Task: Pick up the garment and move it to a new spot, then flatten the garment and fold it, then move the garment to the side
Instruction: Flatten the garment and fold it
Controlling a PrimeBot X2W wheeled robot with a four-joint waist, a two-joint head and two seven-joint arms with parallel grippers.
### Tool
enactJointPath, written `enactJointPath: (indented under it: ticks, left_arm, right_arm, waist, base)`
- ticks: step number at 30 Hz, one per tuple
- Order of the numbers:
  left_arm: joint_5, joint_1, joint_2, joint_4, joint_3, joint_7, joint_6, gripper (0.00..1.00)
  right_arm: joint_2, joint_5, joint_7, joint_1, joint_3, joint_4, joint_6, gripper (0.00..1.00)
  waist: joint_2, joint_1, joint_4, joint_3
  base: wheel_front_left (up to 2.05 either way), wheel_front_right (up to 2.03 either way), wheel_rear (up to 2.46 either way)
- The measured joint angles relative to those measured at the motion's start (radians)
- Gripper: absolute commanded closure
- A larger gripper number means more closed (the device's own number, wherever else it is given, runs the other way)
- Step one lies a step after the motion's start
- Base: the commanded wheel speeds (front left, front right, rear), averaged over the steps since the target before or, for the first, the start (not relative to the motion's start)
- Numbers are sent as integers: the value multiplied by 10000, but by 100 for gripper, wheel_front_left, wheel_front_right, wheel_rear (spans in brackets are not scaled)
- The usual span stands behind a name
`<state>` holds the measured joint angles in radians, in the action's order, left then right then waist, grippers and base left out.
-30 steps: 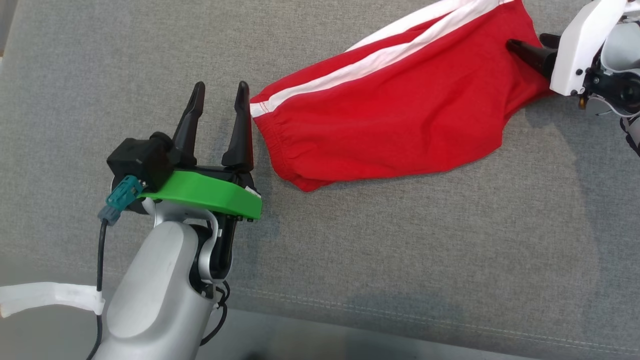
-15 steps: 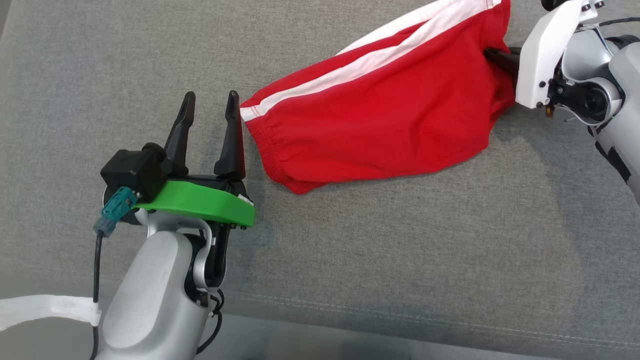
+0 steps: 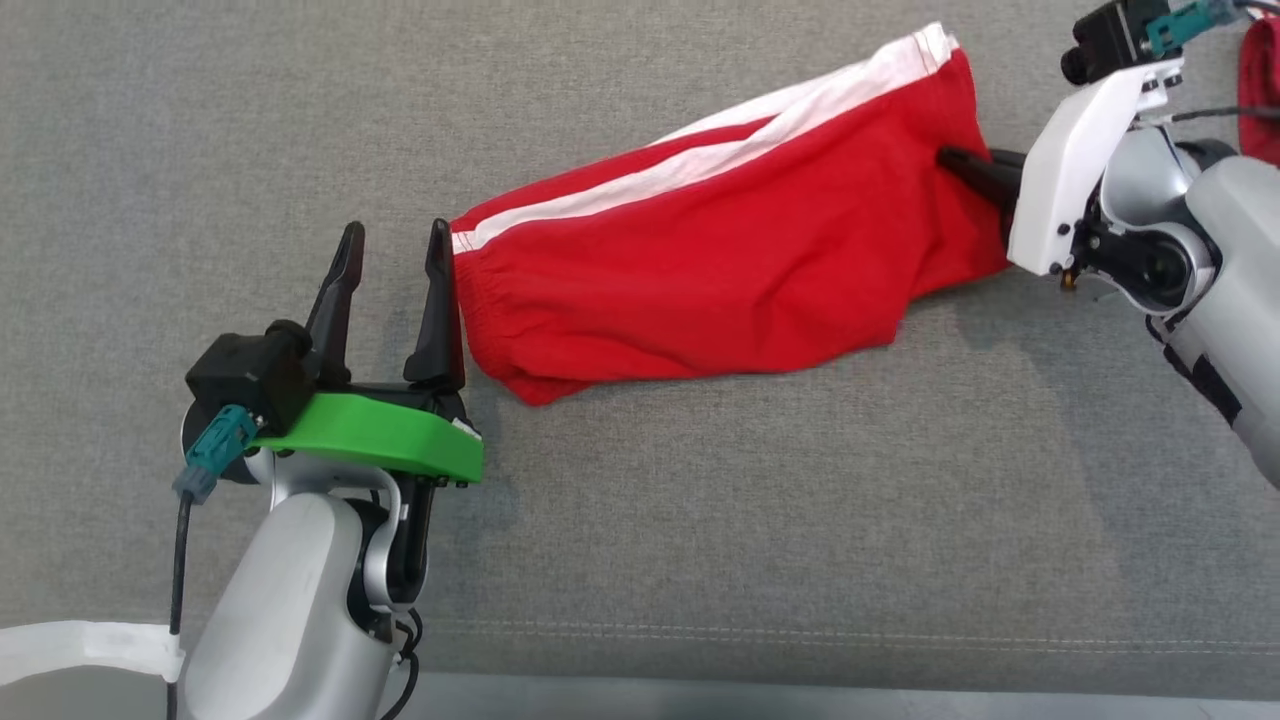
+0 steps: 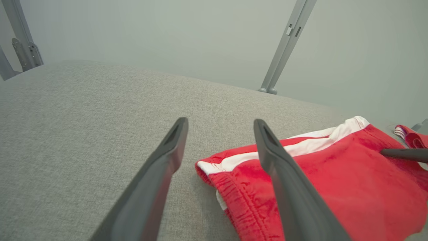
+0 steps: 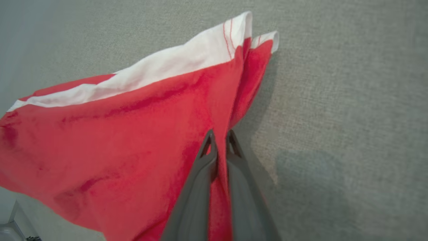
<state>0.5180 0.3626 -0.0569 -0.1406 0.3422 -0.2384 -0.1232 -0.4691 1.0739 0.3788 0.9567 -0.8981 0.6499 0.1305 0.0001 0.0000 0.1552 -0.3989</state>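
Red shorts lie on the grey worktop. Right pincer, apart a second ago, has clamped their hem end; left pincer stands apart, waistband just beside its tips. With the grip made, lifting can likely begin.

A grey woven fabric surface is stretching across the head view, its weave showing as a fine fleck. A line of pale stitching is running along its near edge, and below it a smoother, lighter strip is showing at the bottom. At the far right a second red cloth with white trim is lying on the surface, partly cut off at the edge. In the left wrist view a slanted grey metal strut is standing on its foot beyond the far edge, another strut is rising at the left, and a plain pale wall is standing behind both.
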Motion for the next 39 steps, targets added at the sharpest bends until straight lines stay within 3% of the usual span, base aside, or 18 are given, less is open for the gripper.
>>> enactJointPath:
  ticks: [14, 23, 39]
  left_arm:
    - [-35, -686, -232, 215, -527, 151, 0, 0]
    - [-236, -829, -504, 713, -899, 445, -2, 0]
    - [-391, -1119, -324, 1267, -531, 897, -2, 0]
  right_arm:
    - [-69, 1026, -1070, -1326, 105, -863, 0, 100]
    - [-485, 1511, -1425, -2157, 245, -1083, 0, 100]
    - [-466, 1331, -2702, -2620, 389, -518, 0, 100]
  waist:
    - [0, 0, -967, 790]
    - [0, 0, -1492, 1193]
    - [0, 0, -1634, 1119]
  base:
    - [0, 0, 0]
    - [0, 0, 0]
    - [0, 0, 0]
